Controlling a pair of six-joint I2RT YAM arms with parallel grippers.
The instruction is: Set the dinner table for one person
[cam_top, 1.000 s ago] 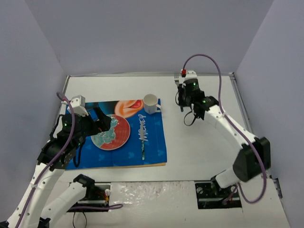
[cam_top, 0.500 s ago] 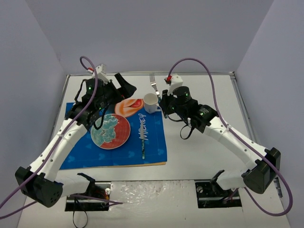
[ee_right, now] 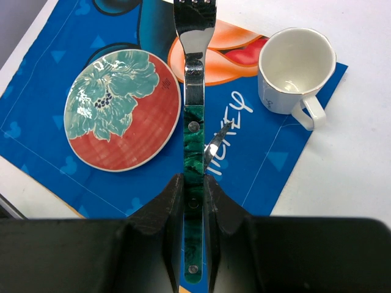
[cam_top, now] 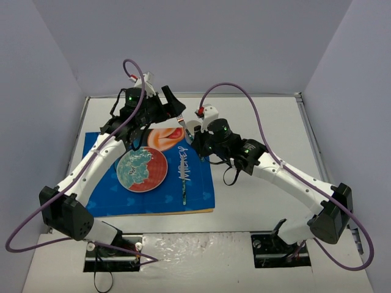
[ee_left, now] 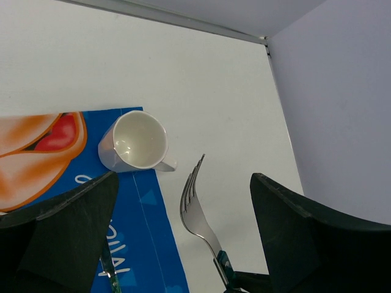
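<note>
The white dinner table [cam_top: 263, 210] fills the whole floor of the scene, and the blue Mickey Mouse placemat [cam_top: 201, 186] lies on its left half. On the mat, a knife [cam_top: 185, 183] lies at 3 o'clock from the floral plate [cam_top: 142, 171]. Above the mat's far right part, our right gripper [ee_right: 194, 183] is clamped on the green handle of a fork [ee_right: 194, 91], tines pointing away. The mug [ee_right: 295, 70] sits at 1 o'clock from the plate. Our left gripper [ee_left: 183, 176] hovers just beyond with its fingers wide apart and nothing in them. The two claws are crowded together here, so we judge that a careless swing could knock them together or tip the mug, and the fork may pivot in its narrow grip.
</note>
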